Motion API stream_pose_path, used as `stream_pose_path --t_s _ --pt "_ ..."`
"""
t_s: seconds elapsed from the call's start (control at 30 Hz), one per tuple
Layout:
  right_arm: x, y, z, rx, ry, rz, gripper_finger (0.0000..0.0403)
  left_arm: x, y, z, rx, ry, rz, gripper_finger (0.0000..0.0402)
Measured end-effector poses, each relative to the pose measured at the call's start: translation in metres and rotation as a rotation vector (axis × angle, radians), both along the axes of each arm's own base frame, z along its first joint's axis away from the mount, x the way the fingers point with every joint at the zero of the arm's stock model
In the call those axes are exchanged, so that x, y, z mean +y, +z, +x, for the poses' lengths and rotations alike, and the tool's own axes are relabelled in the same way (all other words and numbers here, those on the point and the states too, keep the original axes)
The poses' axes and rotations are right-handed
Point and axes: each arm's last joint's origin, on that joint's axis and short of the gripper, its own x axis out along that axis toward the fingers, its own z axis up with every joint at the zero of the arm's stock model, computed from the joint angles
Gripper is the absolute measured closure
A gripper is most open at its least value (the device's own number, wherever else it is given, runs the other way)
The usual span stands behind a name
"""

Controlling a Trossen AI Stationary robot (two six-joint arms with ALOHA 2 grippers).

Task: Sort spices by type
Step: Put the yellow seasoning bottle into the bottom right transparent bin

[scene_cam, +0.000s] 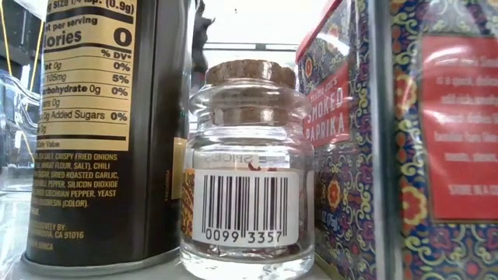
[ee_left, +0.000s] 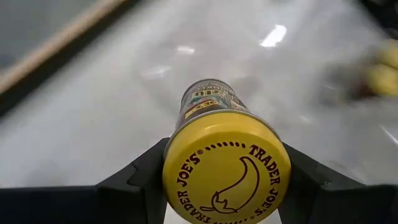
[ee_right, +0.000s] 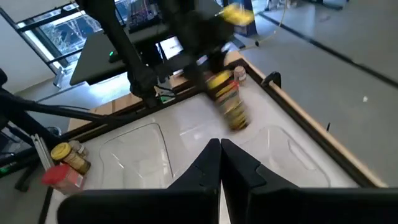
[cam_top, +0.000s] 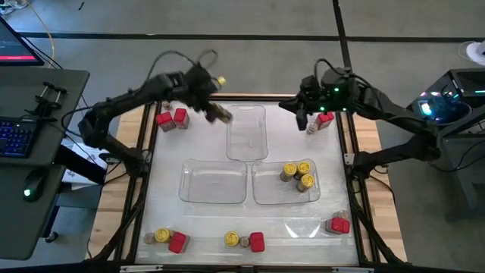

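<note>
Left wrist view shows the left gripper point(ee_left: 224, 180) clamped on a yellow-lidded Trader Joe's jar point(ee_left: 225, 163), carried near the far tray point(cam_top: 247, 130); next, lower it beside the matching jars point(cam_top: 297, 174). Right gripper point(ee_right: 220, 163) is closed, empty.

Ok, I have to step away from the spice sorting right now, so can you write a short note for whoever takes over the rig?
Left gripper: shut on a yellow-lidded jar, held over the far end of the mat near the far clear tray.
Right gripper: shut, empty, at the far right corner by a red box.
Done: three yellow-lidded jars stand in the near right tray.
Left: near left tray and far tray hold nothing. Two red boxes far left; mixed clusters at near left, near middle and near right still unsorted.
</note>
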Motion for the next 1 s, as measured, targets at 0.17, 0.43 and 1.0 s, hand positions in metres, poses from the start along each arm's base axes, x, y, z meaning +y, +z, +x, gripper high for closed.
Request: stream_pose_path --t_s 0.17,0.43,1.0 --pt "0.003 0.007 -0.010 -0.027 0.008 -0.033 0.0402 -0.081 0.011 0.042 -0.155 -0.272 0.053 0.0209" --pt "0.027 0.022 -0.014 -0.177 0.063 0.163 0.0402 -0.155 -0.004 0.093 -0.309 -0.540 0.213 0.0209" --pt "0.073 0.038 -0.012 -0.346 -0.016 0.185 0.0402 -0.176 -0.065 0.174 -0.042 -0.813 0.296 0.0209"
